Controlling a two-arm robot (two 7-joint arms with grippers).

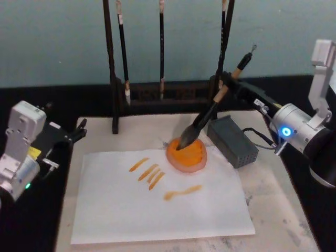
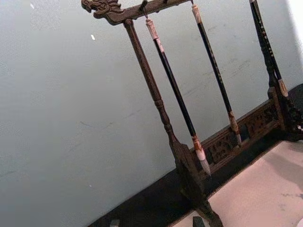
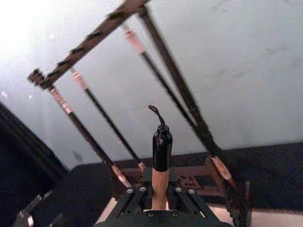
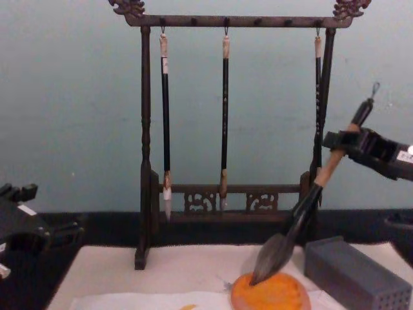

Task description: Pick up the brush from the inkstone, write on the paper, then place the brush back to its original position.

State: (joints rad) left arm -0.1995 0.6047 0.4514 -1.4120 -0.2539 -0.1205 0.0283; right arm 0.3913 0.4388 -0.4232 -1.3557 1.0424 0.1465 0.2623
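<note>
White-cased left gripper (image 1: 80,131) at 9 o'clock of the paper (image 1: 157,210); it is open and empty. Paper bears orange strokes. Orange inkstone (image 1: 196,165), at the paper's 1 o'clock, holds the tilted brush (image 1: 210,113) by its tip; right gripper (image 1: 229,85), at 2 o'clock, clenches the brush's handle.

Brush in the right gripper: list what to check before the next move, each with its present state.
1. Grip: right gripper shut on the tan handle of the brush: ok.
2. Bristles down in the inkstone: ok.
3. Paper lies flat, orange strokes on it: ok.
4. Left gripper parked left of the paper, apart from it: ok.
5. Grey block close beside the inkstone, clearance for the handle: cannot tell.
</note>
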